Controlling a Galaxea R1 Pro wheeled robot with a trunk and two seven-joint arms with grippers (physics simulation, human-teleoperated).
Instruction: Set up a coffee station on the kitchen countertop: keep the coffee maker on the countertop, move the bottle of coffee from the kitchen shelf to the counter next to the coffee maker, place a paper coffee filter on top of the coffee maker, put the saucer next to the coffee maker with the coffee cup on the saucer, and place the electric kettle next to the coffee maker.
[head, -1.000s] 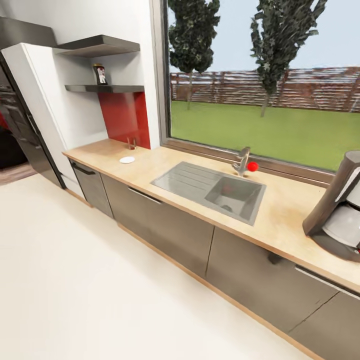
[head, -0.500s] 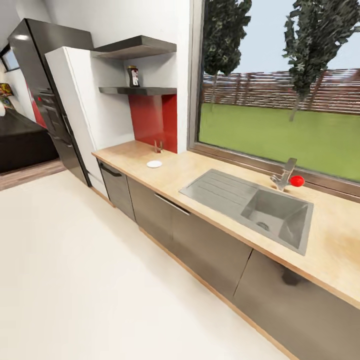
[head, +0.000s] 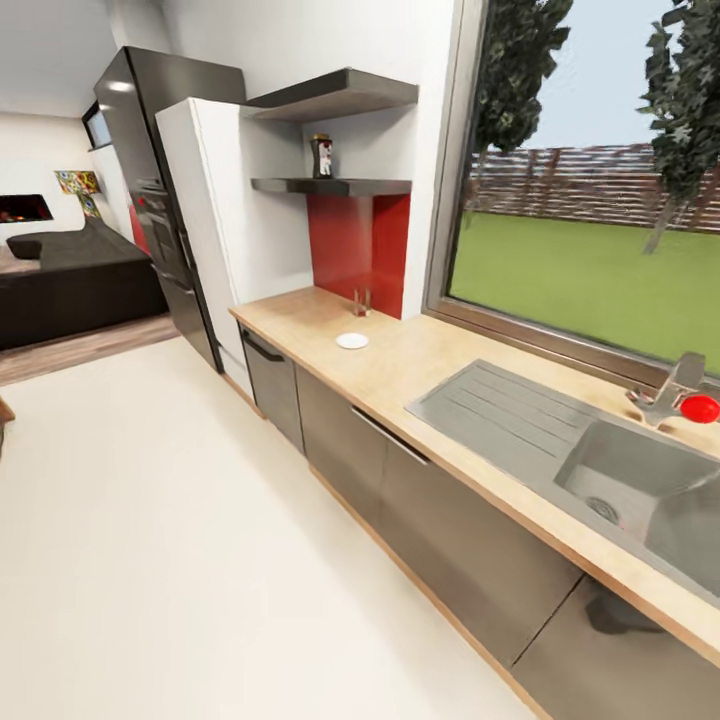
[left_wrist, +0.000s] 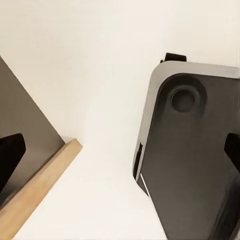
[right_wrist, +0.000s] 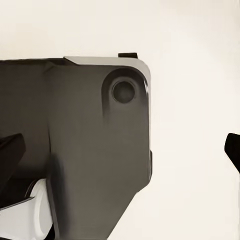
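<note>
The bottle of coffee (head: 321, 157), dark with a white label, stands on the lower wall shelf (head: 345, 186) above the red backsplash. Below it a small white saucer (head: 352, 341) lies on the wooden countertop (head: 420, 355). In the left wrist view my left gripper (left_wrist: 120, 152) hangs open over the pale floor and the robot's dark base (left_wrist: 195, 160). My right gripper (right_wrist: 122, 150) is open too, its dark fingertips (right_wrist: 12, 147) spread wide above the base, with nothing between them.
A steel sink (head: 620, 480) with a faucet (head: 672, 385) and a red round object (head: 700, 408) sits at the counter's right. A small brownish item (head: 360, 302) stands by the backsplash. A tall white cabinet (head: 205, 230) and black oven column (head: 150, 190) end the counter; a dark sofa (head: 70, 275) lies beyond.
The camera has swung left along the counter: the coffee maker left the picture at the right, and the shelf, saucer and sink now sit further right and closer. Sofa and living room came into view.
</note>
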